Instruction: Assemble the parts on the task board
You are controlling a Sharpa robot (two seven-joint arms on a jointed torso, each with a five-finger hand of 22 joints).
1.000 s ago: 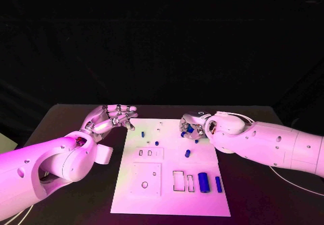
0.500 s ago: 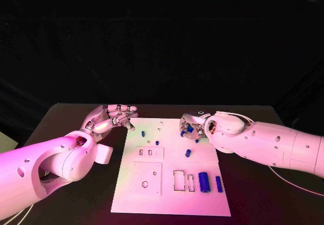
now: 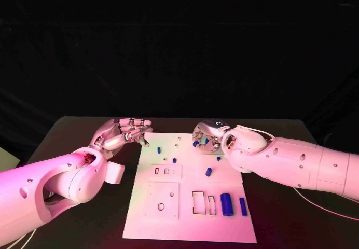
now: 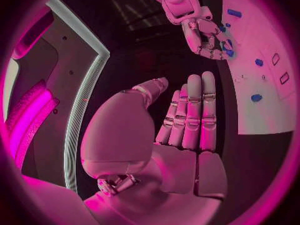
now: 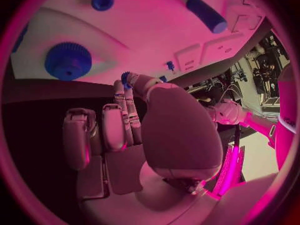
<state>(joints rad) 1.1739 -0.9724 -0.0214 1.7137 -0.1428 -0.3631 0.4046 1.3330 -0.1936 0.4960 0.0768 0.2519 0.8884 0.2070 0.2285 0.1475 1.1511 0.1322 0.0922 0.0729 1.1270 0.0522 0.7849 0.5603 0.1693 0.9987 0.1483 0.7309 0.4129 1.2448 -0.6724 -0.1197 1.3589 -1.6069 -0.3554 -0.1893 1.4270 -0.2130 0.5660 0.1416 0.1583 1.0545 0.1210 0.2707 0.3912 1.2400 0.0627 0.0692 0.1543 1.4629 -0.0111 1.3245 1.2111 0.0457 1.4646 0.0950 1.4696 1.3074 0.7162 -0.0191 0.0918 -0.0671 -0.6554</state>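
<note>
The white task board (image 3: 187,220) lies in the middle of the black table. Blue parts on it include short pegs (image 3: 159,150) (image 3: 208,171), a thick cylinder (image 3: 226,204) and a thin one (image 3: 243,206). My right hand (image 3: 208,137) hovers over the board's far end, fingers curled downward, and pinches a small blue part (image 5: 125,77) between thumb and fingertip. A blue knurled wheel (image 5: 67,61) sits on the board just ahead of those fingers. My left hand (image 3: 123,132) is held beside the board's far left corner, fingers straight and side by side (image 4: 190,112), holding nothing.
Rectangular cut-outs (image 3: 198,202) and a plate with a round hole (image 3: 161,206) mark the board's near half. Bare black table (image 3: 299,223) lies on both sides of the board. In the left wrist view my right hand (image 4: 203,32) hangs over the board's edge.
My right hand has moved left and a little farther out over the board's far end, carrying the blue part with it. The left hand has hardly moved.
</note>
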